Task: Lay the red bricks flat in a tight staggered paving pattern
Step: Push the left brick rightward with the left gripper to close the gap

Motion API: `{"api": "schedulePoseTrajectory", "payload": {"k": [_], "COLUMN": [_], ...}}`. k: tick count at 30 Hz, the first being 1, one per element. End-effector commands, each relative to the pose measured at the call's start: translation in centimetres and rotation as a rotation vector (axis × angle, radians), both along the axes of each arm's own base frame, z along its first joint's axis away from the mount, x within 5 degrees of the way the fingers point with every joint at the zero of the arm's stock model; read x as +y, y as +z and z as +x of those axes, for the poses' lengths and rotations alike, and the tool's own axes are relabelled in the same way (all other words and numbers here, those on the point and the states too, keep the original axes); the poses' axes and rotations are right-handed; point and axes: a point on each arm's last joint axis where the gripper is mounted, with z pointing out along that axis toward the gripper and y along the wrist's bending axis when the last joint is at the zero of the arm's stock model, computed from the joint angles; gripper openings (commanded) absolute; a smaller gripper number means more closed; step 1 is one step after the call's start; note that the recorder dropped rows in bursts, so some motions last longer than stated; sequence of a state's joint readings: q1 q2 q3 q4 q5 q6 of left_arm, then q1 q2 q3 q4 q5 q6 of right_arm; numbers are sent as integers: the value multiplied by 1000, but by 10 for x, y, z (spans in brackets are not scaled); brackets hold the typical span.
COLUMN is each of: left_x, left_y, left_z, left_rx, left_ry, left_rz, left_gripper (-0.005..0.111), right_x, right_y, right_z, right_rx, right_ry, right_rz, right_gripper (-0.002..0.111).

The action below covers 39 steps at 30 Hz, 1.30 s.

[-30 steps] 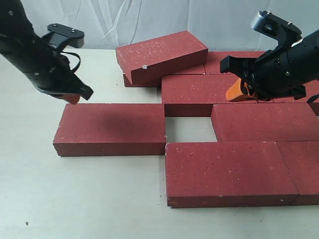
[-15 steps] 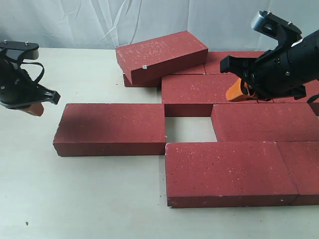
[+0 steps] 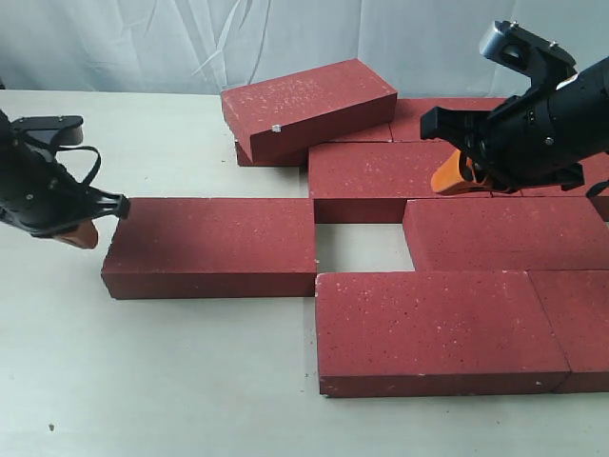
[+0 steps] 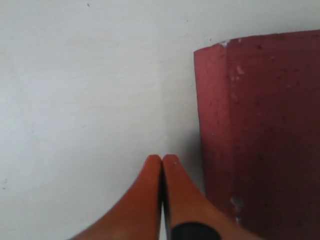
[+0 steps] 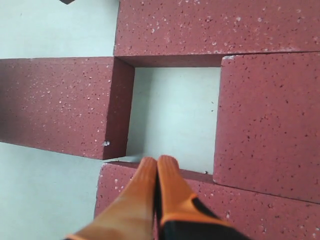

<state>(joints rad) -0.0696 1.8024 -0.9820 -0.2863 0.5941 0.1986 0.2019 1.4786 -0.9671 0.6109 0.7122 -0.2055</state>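
Several dark-red speckled bricks lie flat on the table. The left brick (image 3: 211, 246) (image 4: 262, 130) stands apart from the right-hand row brick (image 3: 504, 231), with a gap (image 3: 360, 246) of bare table between them. A front brick (image 3: 438, 328) and a middle brick (image 3: 381, 179) border that gap. One brick with a small white chip (image 3: 309, 107) leans tilted on the back bricks. My left gripper (image 3: 78, 233) (image 4: 162, 159) is shut and empty, low by the left brick's left end. My right gripper (image 3: 449, 179) (image 5: 158, 161) is shut and empty, hovering above the middle brick.
A white cloth backdrop (image 3: 285, 43) hangs behind the table. Bare pale tabletop (image 3: 152, 381) stretches left of and in front of the bricks. Another brick (image 3: 580, 324) continues the front row at the right edge.
My left gripper has swung from above the left brick out to the left and down, ending beside that brick's left end. The right arm and all bricks have stayed put.
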Motion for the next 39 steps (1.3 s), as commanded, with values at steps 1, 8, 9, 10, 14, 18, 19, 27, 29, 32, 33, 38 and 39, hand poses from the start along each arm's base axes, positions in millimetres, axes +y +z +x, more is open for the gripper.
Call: {"api": "schedulePoseTrajectory", "payload": {"k": [1, 8, 9, 10, 14, 18, 19, 27, 29, 32, 33, 38, 39], "left_x": [-4, -9, -12, -14, -22, -28, -28, -41, -45, -57, -58, -65, -66], "left_y": [-15, -19, -19, -19, -19, -19, -19, -18, -18, -18, -18, -17, -17], "left_z": [0, 0, -1, -1, -3, -3, -3, -5, -6, -7, -7, -7, -7], "left_rx": [57, 70, 70, 72, 72, 73, 73, 66, 60, 45, 43, 29, 27], "left_ry": [11, 5, -7, -13, -42, -46, -44, -75, -96, -110, -115, -102, -96], "left_rz": [-25, -48, -55, -57, -55, -65, -67, -86, -83, -96, -96, -118, -122], "left_gripper": [0, 0, 0, 0, 0, 0, 0, 0, 0, 0, 0, 0, 0], "right_x": [-1, -1, -1, -1, -1, -1, -1, -1, -1, -1, -1, -1, -1], "right_y": [-1, -1, -1, -1, 0, 0, 0, 0, 0, -1, -1, -1, -1], "right_z": [0, 0, 0, 0, 0, 0, 0, 0, 0, 0, 0, 0, 0], "right_rx": [-4, -8, -8, -8, -9, -9, -9, -9, -9, -9, -9, -9, -9], "right_ry": [-2, -3, -3, -3, -4, -4, -4, -4, -4, -1, -1, -1, -1], "right_rz": [-2, -3, -3, -3, -3, -3, -3, -3, -3, -3, -3, -3, -3], "right_gripper": [-1, -1, -1, -1, -1, -1, -1, -1, -1, -1, -1, -1, -1]}}
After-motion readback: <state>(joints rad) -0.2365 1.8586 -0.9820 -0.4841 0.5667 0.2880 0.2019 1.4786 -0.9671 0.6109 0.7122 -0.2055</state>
